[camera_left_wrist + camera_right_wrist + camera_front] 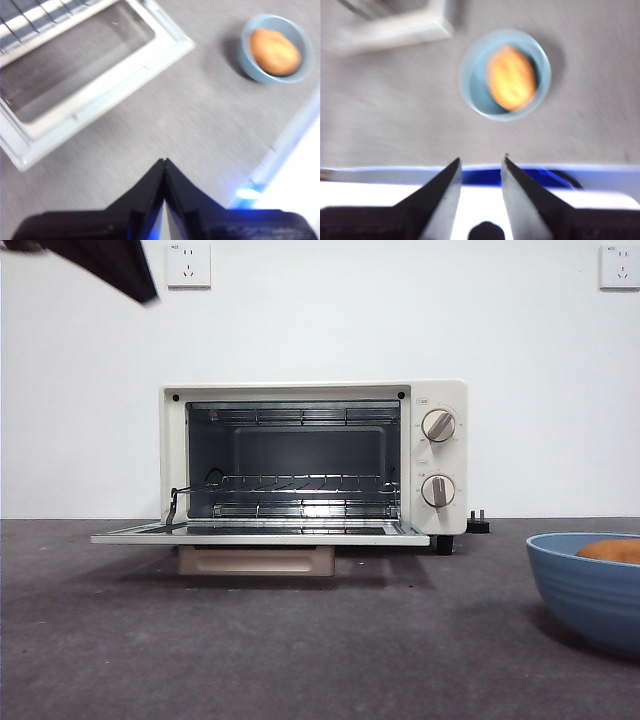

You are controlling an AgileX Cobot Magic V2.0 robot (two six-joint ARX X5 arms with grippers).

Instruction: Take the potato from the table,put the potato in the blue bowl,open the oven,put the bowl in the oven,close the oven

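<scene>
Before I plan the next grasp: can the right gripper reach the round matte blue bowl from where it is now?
Probably yes. The right gripper is open, with bare dark grey table between it and the blue bowl; only the orange-tan potato sits inside.

Wall point(80, 390): plain white, evenly lit, filling the background. Two white power sockets set high, one at upper left point(188, 265), one at upper right corner point(620, 265). Black plug point(479, 523) lying at the wall's foot.

Even, bright light is filling the sharp front view, while both wrist views are blurring and white glare is overexposing their near edges.
</scene>
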